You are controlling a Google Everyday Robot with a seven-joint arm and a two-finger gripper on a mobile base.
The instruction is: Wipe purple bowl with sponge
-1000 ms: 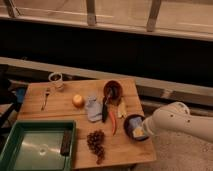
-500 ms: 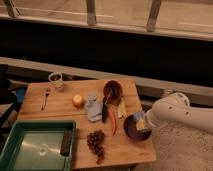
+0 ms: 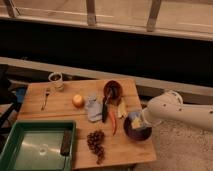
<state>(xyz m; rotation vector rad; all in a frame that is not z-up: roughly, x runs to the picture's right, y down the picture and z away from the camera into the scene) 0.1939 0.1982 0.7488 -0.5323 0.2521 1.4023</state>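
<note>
Gripper (image 3: 136, 121) hangs over the purple bowl (image 3: 137, 130) at the desk's right edge, seemingly pressing a yellow sponge (image 3: 134, 121) into it, with its jaws shut. Since the bowl sits so near that edge, a hard wiping stroke could push it off. Wooden desk (image 3: 122, 147) stands before a dark wall.

The wooden table (image 3: 125, 145) carries a green tray (image 3: 10, 155) at its front left corner, a fork (image 3: 46, 96) and a small cup (image 3: 56, 80) at the back left, and an orange fruit (image 3: 78, 100) beside a blue-grey cloth (image 3: 93, 109) near the middle. A brown bowl (image 3: 113, 90) stands toward the back, with a red chili (image 3: 114, 122) and a bunch of grapes (image 3: 96, 142) in front. The purple bowl (image 3: 137, 131) sits at the right edge, the gripper (image 3: 136, 121) over it.
</note>
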